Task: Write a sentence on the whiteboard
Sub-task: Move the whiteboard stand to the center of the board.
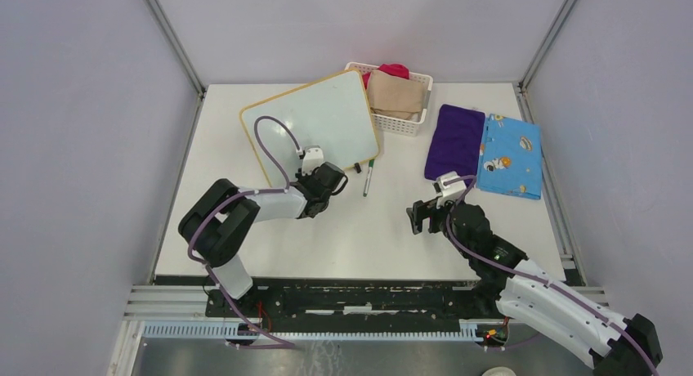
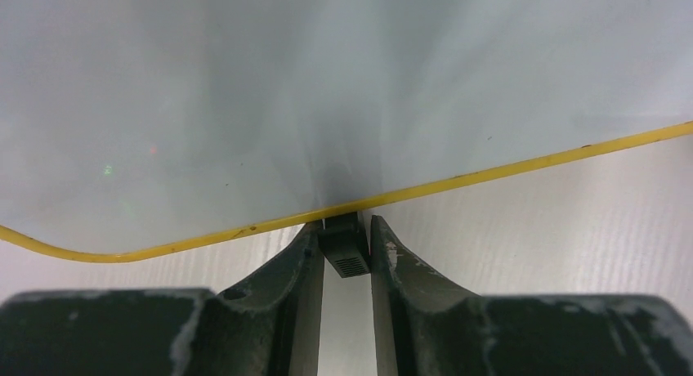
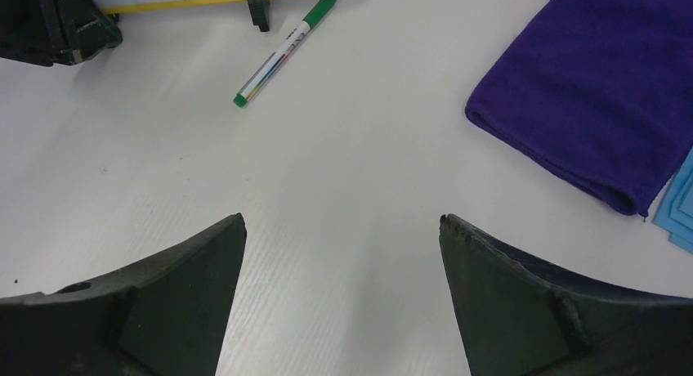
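Note:
The whiteboard [image 1: 315, 123], white with a yellow frame, lies at the back left of the table, and its face is blank. The sentence is out of view. My left gripper [image 1: 327, 178] is at the board's near edge. In the left wrist view the left gripper [image 2: 346, 226] is shut on one small black foot [image 2: 347, 252] under the yellow rim [image 2: 507, 170]. A green-capped marker [image 1: 368, 178] [image 3: 286, 47] lies on the table just right of that gripper, by the other foot [image 3: 257, 6]. My right gripper [image 1: 425, 215] [image 3: 342, 221] hovers open over bare table, holding nothing.
A white slotted basket [image 1: 404, 124] with beige and red cloth stands behind the board's right corner. A purple towel [image 1: 454, 141] [image 3: 605, 90] and a blue patterned cloth [image 1: 510, 155] lie at the right. Metal frame posts stand at the table's back corners.

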Controlling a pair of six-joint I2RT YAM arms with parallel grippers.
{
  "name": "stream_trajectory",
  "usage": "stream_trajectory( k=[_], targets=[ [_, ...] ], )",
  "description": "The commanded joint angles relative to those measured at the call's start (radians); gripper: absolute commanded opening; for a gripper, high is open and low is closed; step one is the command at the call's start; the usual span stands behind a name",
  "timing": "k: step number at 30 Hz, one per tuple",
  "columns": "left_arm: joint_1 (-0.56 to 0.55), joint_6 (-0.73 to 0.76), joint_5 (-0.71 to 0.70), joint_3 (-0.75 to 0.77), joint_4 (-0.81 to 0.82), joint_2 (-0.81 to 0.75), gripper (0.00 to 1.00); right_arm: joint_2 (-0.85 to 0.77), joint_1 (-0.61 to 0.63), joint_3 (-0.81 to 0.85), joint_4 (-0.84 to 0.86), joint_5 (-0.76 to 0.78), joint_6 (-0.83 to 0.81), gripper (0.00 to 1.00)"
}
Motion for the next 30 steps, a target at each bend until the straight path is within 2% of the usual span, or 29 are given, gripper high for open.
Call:
stream_trajectory(
  k=[1, 13, 18, 25, 30],
  targets=[
    [-0.026, 0.080, 0.094, 0.031, 0.042, 0.035, 0.02, -0.014, 0.005, 0.003, -0.007, 0.037, -0.001, 0.94],
    [-0.026, 0.025, 0.068, -0.025, 0.002, -0.057, 0.45, 0.011, 0.005, 0.008, 0.005, 0.022, 0.009, 0.94],
    [-0.026, -0.007, 0.060, -0.059, -0.049, -0.140, 0.65, 0.014, 0.005, 0.015, -0.004, 0.020, 0.018, 0.94],
    [-0.082, -0.083, 0.053, -0.095, -0.185, -0.336, 0.75, 0.023, 0.005, 0.020, -0.001, 0.013, 0.031, 0.93],
    [-0.156, -0.044, 0.080, -0.069, -0.267, -0.569, 0.77, 0.080, 0.006, 0.056, 0.023, -0.008, 0.043, 0.91]
  ],
)
